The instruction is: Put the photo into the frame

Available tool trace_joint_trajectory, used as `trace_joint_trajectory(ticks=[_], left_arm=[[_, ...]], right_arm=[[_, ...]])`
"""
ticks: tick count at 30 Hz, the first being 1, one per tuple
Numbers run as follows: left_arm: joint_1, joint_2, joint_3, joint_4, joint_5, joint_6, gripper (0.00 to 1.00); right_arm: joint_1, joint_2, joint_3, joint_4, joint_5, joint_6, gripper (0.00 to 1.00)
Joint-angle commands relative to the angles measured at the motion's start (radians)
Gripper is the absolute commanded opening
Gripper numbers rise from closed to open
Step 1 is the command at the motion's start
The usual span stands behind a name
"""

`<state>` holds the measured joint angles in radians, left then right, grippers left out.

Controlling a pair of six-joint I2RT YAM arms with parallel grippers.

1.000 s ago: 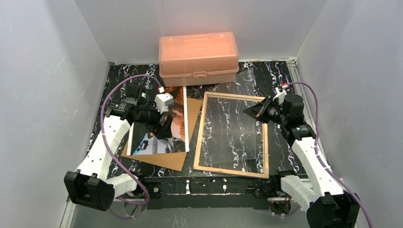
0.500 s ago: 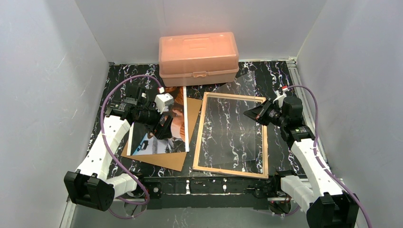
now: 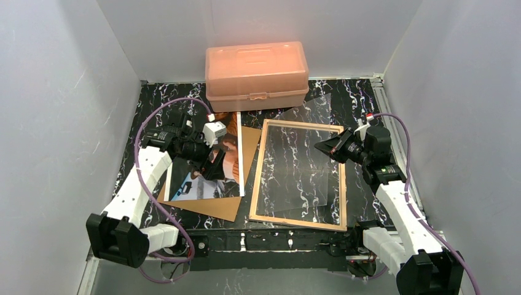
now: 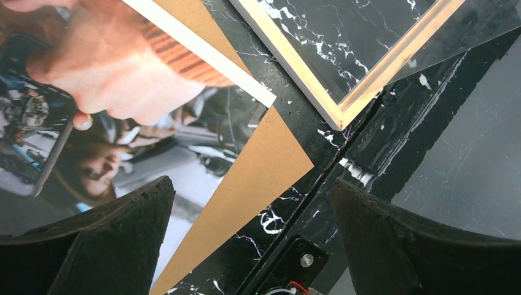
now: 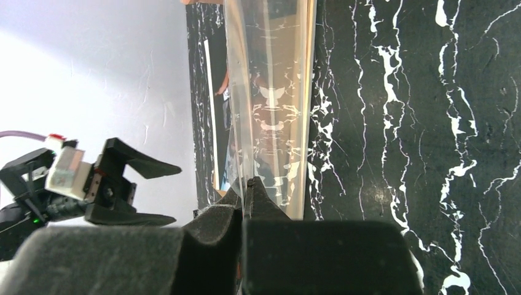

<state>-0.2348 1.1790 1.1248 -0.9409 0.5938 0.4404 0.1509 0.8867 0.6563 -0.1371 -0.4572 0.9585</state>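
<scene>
The photo (image 3: 198,187) lies face up on the brown backing board (image 3: 216,207), left of the frame (image 3: 257,172). The frame lies with its tan wood side up at mid-table. My left gripper (image 3: 212,165) hovers open over the photo's right part; in the left wrist view (image 4: 252,209) its jaws stand wide apart above the photo (image 4: 123,129), the board's corner (image 4: 264,166) and the frame's corner (image 4: 335,114). My right gripper (image 3: 324,147) is shut on the edge of a clear plastic sheet (image 5: 270,92) that lies skewed over the frame.
An orange plastic box (image 3: 257,75) stands at the back, just beyond the frame and photo. The clear sheet's far corner (image 3: 321,100) sticks out past the frame's top rail. White walls close in on three sides.
My left arm has shifted a little and its gripper sits slightly lower over the photo. My right gripper has stayed in place with the clear sheet.
</scene>
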Motion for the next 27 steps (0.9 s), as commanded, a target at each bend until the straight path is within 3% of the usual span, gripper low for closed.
trace_joint_trajectory(ticks=[1, 16, 27], left_arm=[[-0.015, 0.070, -0.030, 0.029, 0.050, -0.019, 0.98], [-0.207, 0.290, -0.037, 0.266, -0.003, -0.209, 0.86], [-0.296, 0.500, 0.013, 0.426, -0.026, -0.350, 0.61]], right_arm=[[0.000, 0.002, 0.001, 0.095, -0.030, 0.048, 0.01], [0.000, 0.011, 0.026, 0.074, -0.021, 0.069, 0.01], [0.000, 0.017, 0.164, -0.077, 0.046, -0.003, 0.01]])
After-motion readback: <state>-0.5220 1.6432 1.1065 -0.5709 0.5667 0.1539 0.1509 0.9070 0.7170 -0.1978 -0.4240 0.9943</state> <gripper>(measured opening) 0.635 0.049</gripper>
